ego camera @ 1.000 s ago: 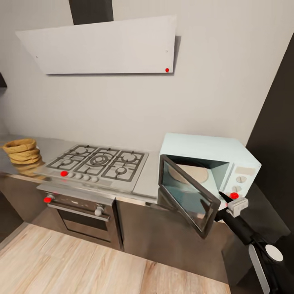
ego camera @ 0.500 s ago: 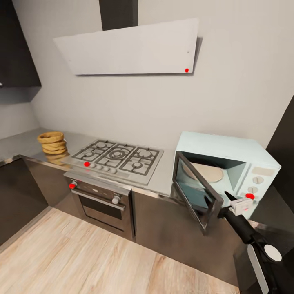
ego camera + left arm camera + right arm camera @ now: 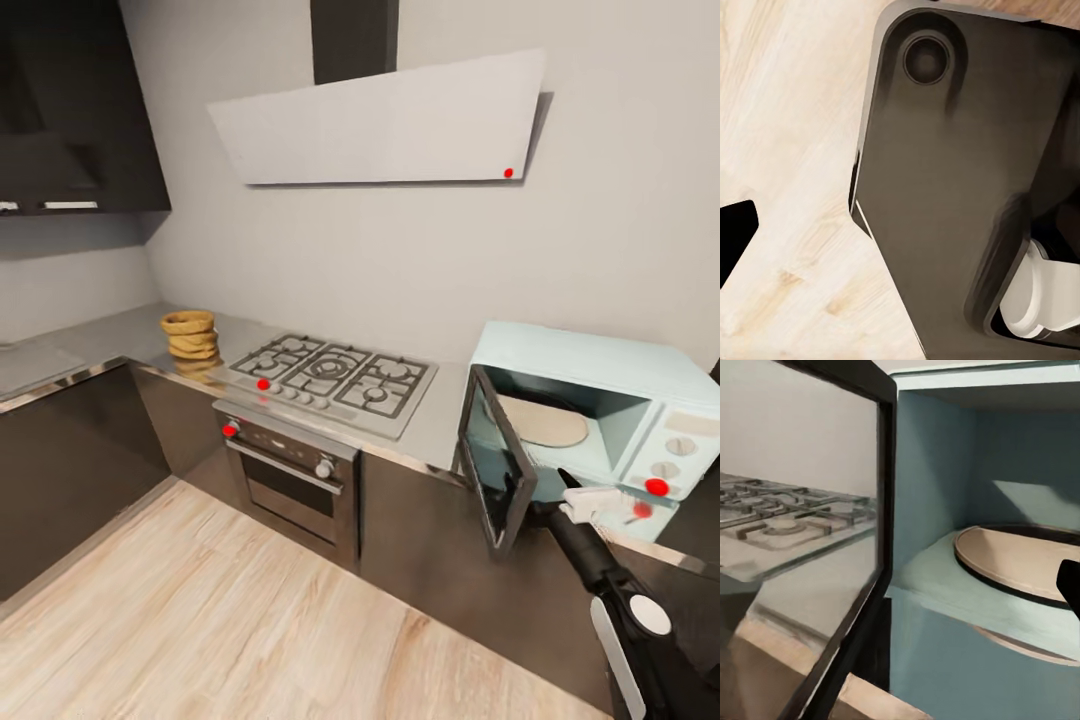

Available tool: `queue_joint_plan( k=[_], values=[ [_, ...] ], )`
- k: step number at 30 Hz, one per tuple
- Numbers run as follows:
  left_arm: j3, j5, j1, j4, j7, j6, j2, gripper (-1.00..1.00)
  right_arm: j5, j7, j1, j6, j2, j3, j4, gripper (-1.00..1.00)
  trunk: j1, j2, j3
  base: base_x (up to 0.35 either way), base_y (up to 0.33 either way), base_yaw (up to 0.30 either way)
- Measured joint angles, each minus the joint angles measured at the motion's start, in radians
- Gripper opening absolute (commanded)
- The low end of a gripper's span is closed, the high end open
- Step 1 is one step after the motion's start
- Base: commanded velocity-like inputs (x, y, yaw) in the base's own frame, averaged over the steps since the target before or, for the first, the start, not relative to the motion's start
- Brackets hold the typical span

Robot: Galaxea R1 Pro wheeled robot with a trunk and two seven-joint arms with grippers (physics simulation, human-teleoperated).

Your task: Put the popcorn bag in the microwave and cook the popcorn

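Grey counter: popcorn bag is set near its corner, left of the hob; microwave stands open. Right end effector state cannot be told.

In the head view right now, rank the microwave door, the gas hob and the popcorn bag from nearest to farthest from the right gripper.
1. The microwave door: swung open, just beside the right gripper, on its left.
2. The gas hob: further left, mid-countertop.
3. The popcorn bag: farthest, on the countertop beyond the hob's left end.
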Motion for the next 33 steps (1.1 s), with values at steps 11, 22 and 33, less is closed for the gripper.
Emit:
queue_joint_plan(
  k=[11,22,33],
  values=[
    [0.0,0.0,0.0,0.0,0.0,0.0,0.0,1.0,0.0,-0.199,0.0,-0.001,0.0,0.094,0.0,1.0,0.0,0.0,0.0,-0.022,0.0,0.205],
    [0.0,0.0,0.0,0.0,0.0,0.0,0.0,1.0,-0.001,-0.202,0.0,0.0,0.0,0.098,0.0,1.0,0.0,0.0,0.0,0.0,0.0,0.118],
    [0.0,0.0,0.0,-0.001,0.0,0.0,0.0,1.0,-0.004,-0.205,0.0,0.001,-0.001,0.088,0.0,1.0,0.0,0.0,0.0,0.0,0.0,0.098]
  ],
)
